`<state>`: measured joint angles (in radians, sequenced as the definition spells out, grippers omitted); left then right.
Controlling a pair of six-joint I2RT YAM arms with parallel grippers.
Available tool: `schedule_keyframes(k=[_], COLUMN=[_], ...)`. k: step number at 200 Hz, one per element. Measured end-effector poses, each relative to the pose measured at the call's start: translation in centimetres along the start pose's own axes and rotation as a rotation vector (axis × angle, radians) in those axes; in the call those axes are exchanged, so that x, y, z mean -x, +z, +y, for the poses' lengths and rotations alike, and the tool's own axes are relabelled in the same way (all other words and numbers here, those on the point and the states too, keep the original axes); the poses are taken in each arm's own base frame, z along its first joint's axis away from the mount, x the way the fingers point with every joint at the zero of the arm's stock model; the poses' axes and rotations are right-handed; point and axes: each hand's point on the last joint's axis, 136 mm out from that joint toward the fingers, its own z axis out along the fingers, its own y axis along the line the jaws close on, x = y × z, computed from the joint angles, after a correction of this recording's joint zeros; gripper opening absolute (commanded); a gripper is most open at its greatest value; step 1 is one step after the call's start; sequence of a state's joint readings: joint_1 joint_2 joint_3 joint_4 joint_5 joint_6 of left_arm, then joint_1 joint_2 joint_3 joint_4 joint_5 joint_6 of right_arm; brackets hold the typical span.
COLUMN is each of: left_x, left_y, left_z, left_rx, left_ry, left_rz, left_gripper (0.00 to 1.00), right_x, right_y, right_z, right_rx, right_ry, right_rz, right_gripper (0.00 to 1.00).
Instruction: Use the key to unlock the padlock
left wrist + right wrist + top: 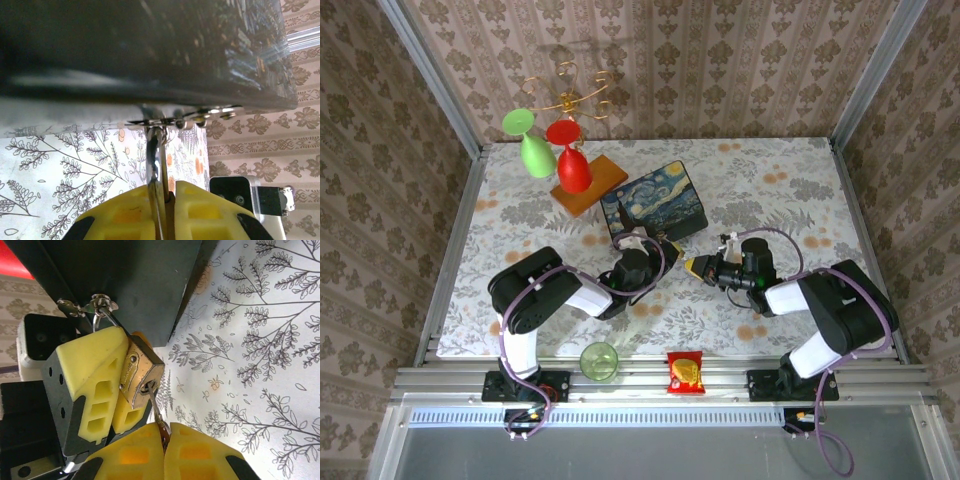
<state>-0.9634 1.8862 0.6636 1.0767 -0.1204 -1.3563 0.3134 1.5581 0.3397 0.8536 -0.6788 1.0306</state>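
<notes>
The brass padlock (141, 371) hangs by its silver shackle (101, 316) from the hasp on the front of the painted blue box (655, 204). My left gripper (661, 249) is shut on the padlock's shackle, and its yellow fingers (94, 371) flank it. In the left wrist view the shackle (154, 156) rises from between the left gripper (167, 194) fingers up to the hasp (176, 120). The thin key (154, 405) sits in the keyhole at the padlock's bottom. My right gripper (164, 430) is shut on the key's head, just in front of the box (699, 266).
A green glass (534, 150) and a red glass (572, 160) hang from a gold rack on a wooden base (592, 188) left of the box. A green cup (599, 361) and a red-and-yellow snack packet (685, 372) sit at the near edge between the arm bases.
</notes>
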Motion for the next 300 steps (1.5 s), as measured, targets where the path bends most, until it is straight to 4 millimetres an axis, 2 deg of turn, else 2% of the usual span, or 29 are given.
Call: schedule_keyframes(k=[72, 105, 166, 227, 300], left_x=[0.4, 0.4, -0.1, -0.6, -1.5], left_y=[0.0, 0.0, 0.1, 0.3, 0.5], left_z=[0.3, 0.3, 0.1, -0.1, -1.5], left_rx=[0.013, 0.014, 0.007, 0.001, -0.044], left_ry=[0.003, 0.004, 0.006, 0.007, -0.008], left_rz=[-0.022, -0.022, 0.005, 0.027, 0.085], left_gripper=[0.0, 0.0, 0.0, 0.0, 0.0], right_x=[-0.2, -0.3, -0.1, -0.4, 0.3], right_y=[1.2, 1.2, 0.4, -0.1, -2.1], right_z=[-1.0, -1.0, -1.0, -0.5, -0.3], right_rx=[0.057, 0.069, 0.058, 0.04, 0.056], right_ry=[0.044, 0.053, 0.038, -0.033, -0.086], right_rz=[0.026, 0.024, 0.029, 0.132, 0.184], right_gripper=[0.0, 0.0, 0.0, 0.0, 0.0])
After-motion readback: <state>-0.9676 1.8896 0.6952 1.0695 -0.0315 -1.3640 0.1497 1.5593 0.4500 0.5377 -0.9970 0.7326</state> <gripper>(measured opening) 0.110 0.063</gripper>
